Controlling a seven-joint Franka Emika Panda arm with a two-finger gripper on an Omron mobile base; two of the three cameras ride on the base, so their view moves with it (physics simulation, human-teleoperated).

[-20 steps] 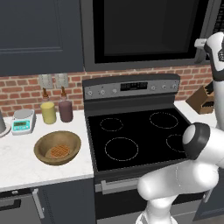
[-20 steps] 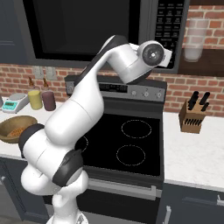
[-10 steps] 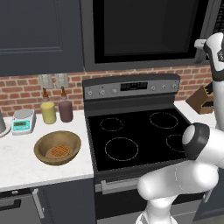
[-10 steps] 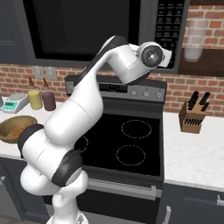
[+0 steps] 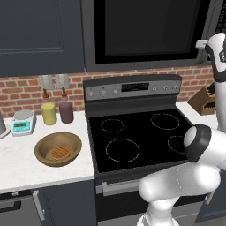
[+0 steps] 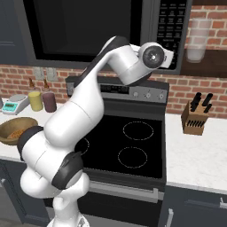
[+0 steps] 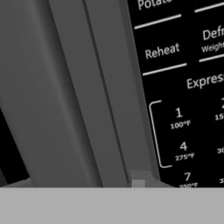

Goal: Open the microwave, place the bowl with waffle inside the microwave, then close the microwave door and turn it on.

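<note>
The microwave (image 5: pixel 145 35) hangs above the stove with its door (image 6: pixel 88 31) shut. My gripper (image 5: pixel 203 44) is raised to the door's right edge, pressed close to the vertical bar handle (image 7: pixel 57 87), with the button panel (image 7: pixel 183 87) just beside it. My fingertips are hidden, so whether the gripper is open or shut cannot be told. The wooden bowl (image 5: pixel 58 148) sits on the counter left of the stove, with the waffle (image 5: pixel 59 152) lying inside it. From the right base view, the bowl (image 6: pixel 15 128) is at the far left.
The black stove (image 5: pixel 137 137) lies under the microwave. Two bottles (image 5: pixel 57 111) and a small scale (image 5: pixel 23 122) stand behind the bowl. A knife block (image 6: pixel 195 117) sits on the right counter. A dark blue cabinet (image 5: pixel 39 35) hangs left of the microwave.
</note>
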